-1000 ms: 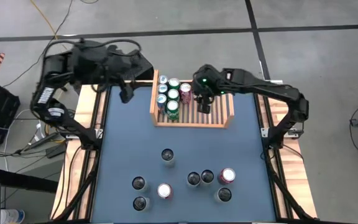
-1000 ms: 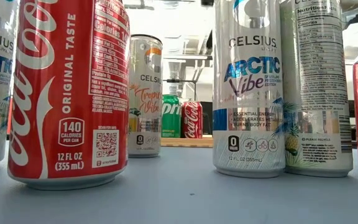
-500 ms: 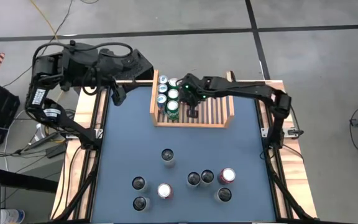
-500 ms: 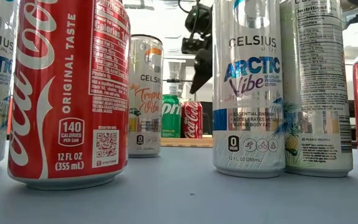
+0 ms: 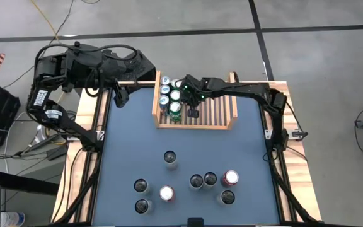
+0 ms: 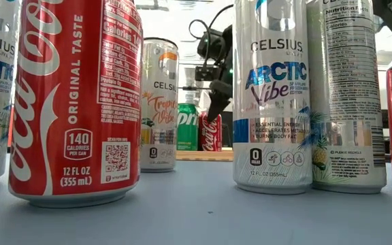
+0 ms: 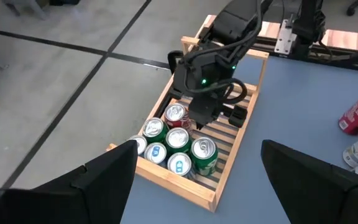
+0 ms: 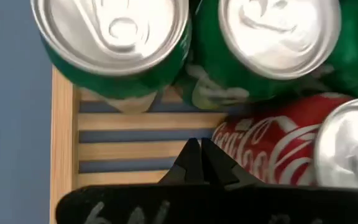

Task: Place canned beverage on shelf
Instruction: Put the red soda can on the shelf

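The light-brown wooden shelf with a slatted base and raised side boards sits at the far middle of the blue table, at twelve o'clock in the overhead view. Its long axis runs from nine to three o'clock, and its slats run from twelve to six. The right gripper hangs over the slats inside it, fingers pressed together on nothing, tips pointing down.

The red cola can stands upright on the slats, its axis vertical and its silver lid facing up. It lies just beside the closed fingertips, toward twelve o'clock of them overhead, and is not held. At its nine o'clock side a cluster of green and blue-topped cans fills the shelf's left end.

The left gripper waits with its fingers spread wide near the table's far-left corner, at about ten o'clock. Eight more upright cans stand loose on the table's near half.
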